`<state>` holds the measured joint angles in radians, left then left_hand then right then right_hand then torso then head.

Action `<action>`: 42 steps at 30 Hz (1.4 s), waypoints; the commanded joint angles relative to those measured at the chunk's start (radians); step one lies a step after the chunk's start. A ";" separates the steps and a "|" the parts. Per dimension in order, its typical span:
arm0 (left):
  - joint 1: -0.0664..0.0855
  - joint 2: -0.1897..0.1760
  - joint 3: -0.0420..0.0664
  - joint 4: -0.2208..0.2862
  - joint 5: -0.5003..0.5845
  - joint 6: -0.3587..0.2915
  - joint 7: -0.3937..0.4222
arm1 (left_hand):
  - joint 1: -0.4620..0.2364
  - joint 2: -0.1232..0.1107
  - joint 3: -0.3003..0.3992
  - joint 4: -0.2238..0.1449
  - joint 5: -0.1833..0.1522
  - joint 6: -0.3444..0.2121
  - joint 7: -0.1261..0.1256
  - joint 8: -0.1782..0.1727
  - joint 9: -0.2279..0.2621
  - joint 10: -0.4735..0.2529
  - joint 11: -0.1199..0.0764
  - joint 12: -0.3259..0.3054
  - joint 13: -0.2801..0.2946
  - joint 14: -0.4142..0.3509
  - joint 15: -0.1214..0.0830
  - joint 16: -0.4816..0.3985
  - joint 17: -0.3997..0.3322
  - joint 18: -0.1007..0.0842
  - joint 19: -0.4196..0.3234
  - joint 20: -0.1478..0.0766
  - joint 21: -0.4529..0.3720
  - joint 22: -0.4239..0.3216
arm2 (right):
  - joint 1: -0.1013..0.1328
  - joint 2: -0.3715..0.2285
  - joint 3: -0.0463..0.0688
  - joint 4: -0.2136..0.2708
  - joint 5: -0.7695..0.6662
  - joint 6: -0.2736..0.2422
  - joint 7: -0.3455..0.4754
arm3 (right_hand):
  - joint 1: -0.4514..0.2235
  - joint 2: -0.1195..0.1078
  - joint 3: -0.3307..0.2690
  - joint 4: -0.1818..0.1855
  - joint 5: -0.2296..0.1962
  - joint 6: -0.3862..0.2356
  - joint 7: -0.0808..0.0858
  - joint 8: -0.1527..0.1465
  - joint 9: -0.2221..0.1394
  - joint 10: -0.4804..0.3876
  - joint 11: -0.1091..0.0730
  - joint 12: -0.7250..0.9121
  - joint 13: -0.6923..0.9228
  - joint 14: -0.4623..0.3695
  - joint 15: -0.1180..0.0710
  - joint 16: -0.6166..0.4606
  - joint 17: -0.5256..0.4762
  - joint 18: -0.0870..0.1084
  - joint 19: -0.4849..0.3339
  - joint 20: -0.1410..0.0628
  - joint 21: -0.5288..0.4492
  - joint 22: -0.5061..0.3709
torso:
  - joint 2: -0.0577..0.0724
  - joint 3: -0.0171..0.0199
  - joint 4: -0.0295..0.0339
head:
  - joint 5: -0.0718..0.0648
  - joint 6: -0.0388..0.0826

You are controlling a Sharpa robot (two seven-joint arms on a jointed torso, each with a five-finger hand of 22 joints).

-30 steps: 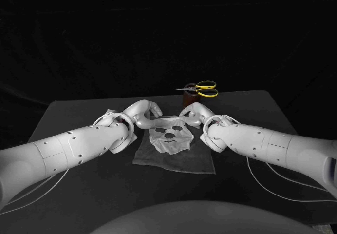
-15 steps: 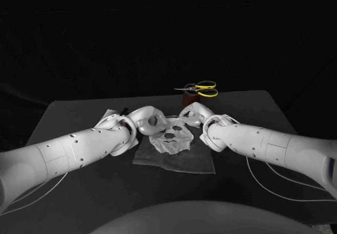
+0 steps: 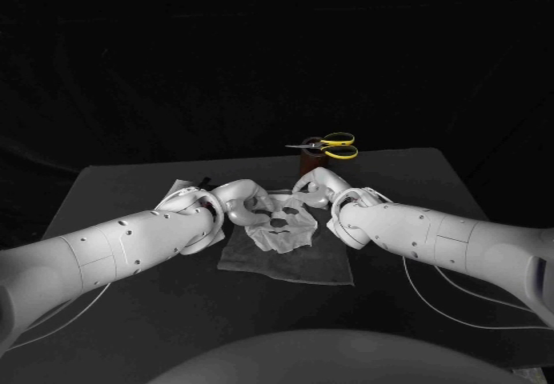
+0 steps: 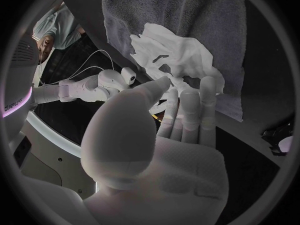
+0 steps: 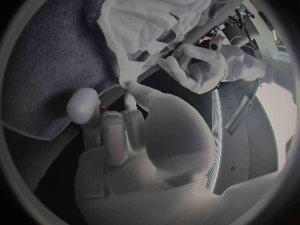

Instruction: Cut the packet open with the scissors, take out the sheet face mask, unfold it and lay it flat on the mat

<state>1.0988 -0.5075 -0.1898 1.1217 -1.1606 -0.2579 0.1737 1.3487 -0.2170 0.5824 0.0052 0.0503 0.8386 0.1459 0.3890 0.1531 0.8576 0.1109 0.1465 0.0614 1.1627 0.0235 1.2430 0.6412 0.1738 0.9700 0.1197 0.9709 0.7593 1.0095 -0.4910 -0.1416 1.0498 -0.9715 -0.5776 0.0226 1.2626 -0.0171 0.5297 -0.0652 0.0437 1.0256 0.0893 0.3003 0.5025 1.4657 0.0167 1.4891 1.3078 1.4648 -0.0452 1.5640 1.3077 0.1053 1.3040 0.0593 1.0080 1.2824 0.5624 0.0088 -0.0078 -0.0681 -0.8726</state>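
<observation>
- Sheet face mask [image 3: 281, 226] unfolded and spread on the grey mat [image 3: 295, 270], eye and mouth holes showing, brow end toward the far side of the black table [image 3: 127, 180], chin end toward the robot.
- Wrinkled in places, as seen from both wrists; top edge at or just past the mat's far edge.
- Mat near the middle of the table, a little skewed, with bare cloth left around the mask's sides and chin.
- Left hand [image 3: 240, 202] at the mask's upper corner on its own side.
- Fingers [image 4: 190, 105] of that hand long and close together, tips at the mask's rim, thumb [image 4: 150, 90] tip just beside them; rim pinched or merely touched: cannot tell.
- Right hand [image 3: 321, 186] curved over the opposite upper corner.
- Thumb [image 5: 81, 105] there held close to the fingers [image 5: 129, 97], most likely pinching the mask's corner.
- Both hands near each other, with the mask's brow between them.
- Scissors [image 3: 332, 145] with yellow handles resting across the top of a brown holder [image 3: 310, 165] near the table's far edge, just behind the right hand, apart from both hands.
</observation>
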 commanded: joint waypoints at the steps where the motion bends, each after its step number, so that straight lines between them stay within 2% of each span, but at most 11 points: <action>1: -0.001 0.004 0.000 -0.006 -0.024 0.058 -0.043 | 0.005 0.010 -0.022 0.004 -0.001 0.002 0.005 -0.013 -0.004 -0.008 0.002 -0.020 0.001 -0.009 -0.002 -0.003 -0.010 0.011 0.000 0.001 -0.008 -0.005 | 0.001 0.003 0.000 -0.003 -0.013 -0.012 0.012 | 0.002 0.007 0.004 -0.001 0.005 0.007 -0.002 0.005 0.014 0.080 -0.007 0.006 0.217 0.104 -0.006 0.003 0.257 0.009 0.007 0.002 0.003 0.002 | 0.000 0.0000 0.0001 | 0.000 0.000; 7: -0.001 0.007 0.000 -0.015 -0.025 0.062 -0.056 | 0.029 0.023 -0.078 0.018 -0.001 -0.001 0.005 -0.048 -0.016 -0.032 0.001 -0.069 0.000 -0.011 -0.006 -0.002 -0.035 0.011 0.011 -0.002 -0.024 -0.018 | 0.001 0.005 0.001 -0.007 -0.013 -0.009 0.004 | 0.001 0.010 0.008 -0.002 0.005 0.011 -0.003 0.008 0.015 0.080 -0.008 0.006 0.217 0.104 -0.007 0.004 0.257 0.009 0.007 0.001 0.003 0.003 | -0.001 -0.0003 0.0000 | 0.000 0.000; 12: -0.001 0.009 0.000 -0.017 -0.024 0.067 -0.060 | 0.036 0.026 -0.091 0.023 -0.001 0.000 0.004 -0.056 -0.019 -0.038 0.000 -0.078 0.000 -0.011 -0.007 -0.002 -0.041 0.011 0.014 -0.003 -0.027 -0.020 | 0.001 0.005 0.001 -0.009 -0.013 -0.009 0.000 | 0.000 0.011 0.010 -0.002 0.005 0.012 -0.004 0.009 0.016 0.081 -0.009 0.008 0.218 0.104 -0.007 0.004 0.258 0.009 0.008 0.000 0.004 0.004 | -0.001 0.0001 -0.0002 | 0.001 0.000; 23: -0.001 0.009 0.000 -0.019 -0.022 0.110 -0.088 | 0.041 0.032 -0.105 0.032 -0.001 0.003 0.009 -0.065 -0.021 -0.031 0.004 -0.083 0.001 -0.003 -0.004 0.002 -0.042 0.010 0.022 -0.003 -0.030 -0.024 | 0.001 0.008 0.001 -0.017 0.032 -0.022 -0.002 | -0.001 0.012 0.012 -0.002 0.005 0.014 -0.005 0.010 0.017 0.081 -0.010 0.008 0.218 0.105 -0.008 0.005 0.259 0.009 0.009 0.000 0.005 0.004 | 0.000 0.0005 0.0000 | 0.000 0.000; 28: -0.001 0.008 0.000 -0.019 -0.022 0.126 -0.097 | 0.046 0.034 -0.113 0.037 -0.001 0.003 0.012 -0.073 -0.024 -0.025 0.009 -0.084 0.001 -0.002 0.005 0.002 -0.047 0.009 0.025 0.001 -0.033 -0.026 | 0.001 0.010 0.001 -0.023 0.055 -0.028 -0.002 | -0.001 0.013 0.013 -0.002 0.005 0.014 -0.005 0.011 0.017 0.081 -0.010 0.008 0.218 0.105 -0.008 0.004 0.259 0.009 0.009 -0.001 0.004 0.004 | 0.000 0.0005 -0.0007 | 0.000 0.000; 42: -0.001 0.009 0.000 -0.019 -0.021 0.143 -0.109 | 0.054 0.037 -0.115 0.038 -0.001 0.005 0.013 -0.077 -0.025 -0.022 0.012 -0.084 0.001 -0.003 0.009 0.001 -0.056 0.009 0.028 0.005 -0.035 -0.028 | 0.003 0.016 0.001 -0.040 0.109 -0.044 -0.014 | -0.003 0.016 0.017 -0.002 0.005 0.015 -0.006 0.012 0.017 0.081 -0.011 0.007 0.217 0.104 -0.009 0.003 0.257 0.010 0.007 -0.001 0.000 0.003 | 0.000 0.0002 -0.0001 | -0.002 0.000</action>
<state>1.1034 -0.5001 -0.1854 1.1035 -1.1767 -0.1619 0.0894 1.3924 -0.1815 0.4717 0.0428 0.0503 0.8459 0.1528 0.3170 0.1297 0.8364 0.1181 0.0658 0.0610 1.1595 0.0272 1.2429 0.5863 0.1700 0.9919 0.1270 0.9426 0.7333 1.0114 -0.4763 -0.1415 1.0121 -0.8908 -0.6077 0.0172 1.2594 -0.0093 0.5383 -0.0678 0.0439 1.0328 0.0826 0.3083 0.5025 1.4686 0.0125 1.4937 1.3079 1.4663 -0.0465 1.5659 1.3077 0.0990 1.3038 0.0594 1.0077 1.2850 0.5624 0.0093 -0.0081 -0.0690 -0.8726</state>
